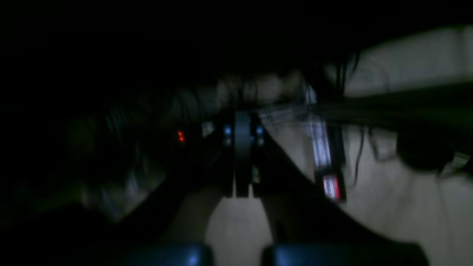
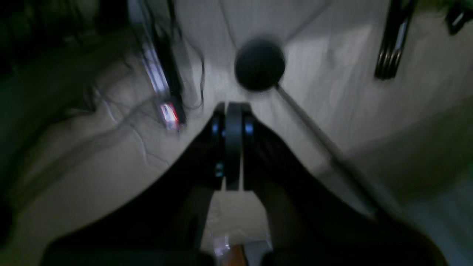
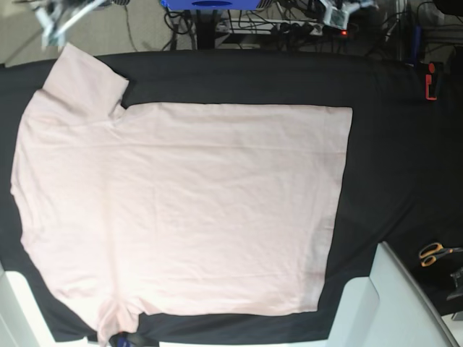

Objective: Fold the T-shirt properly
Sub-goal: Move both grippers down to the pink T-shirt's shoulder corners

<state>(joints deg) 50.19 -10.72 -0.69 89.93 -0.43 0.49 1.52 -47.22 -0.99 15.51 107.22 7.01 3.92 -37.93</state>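
The pale pink T-shirt [image 3: 181, 210] lies spread flat on the black table cover [image 3: 391, 144]. Its collar end is at the left, its hem at the right, with one sleeve at the top left [image 3: 83, 83] and one at the bottom left. My left gripper [image 1: 242, 162] is shut and empty in the dark, blurred left wrist view. My right gripper [image 2: 232, 155] is shut and empty in the right wrist view. Both wrist views show a pale surface with cables, not the shirt. Both grippers show, blurred, at the top edge of the base view, with white shapes at the bottom right [image 3: 394, 303] and bottom left [image 3: 11, 311].
Orange-handled scissors [image 3: 434, 253] lie at the table's right edge. A red object [image 3: 430, 81] lies at the far right corner. Cables and equipment run behind the table's far edge [image 3: 304, 22]. A black round stand base [image 2: 259, 64] shows in the right wrist view.
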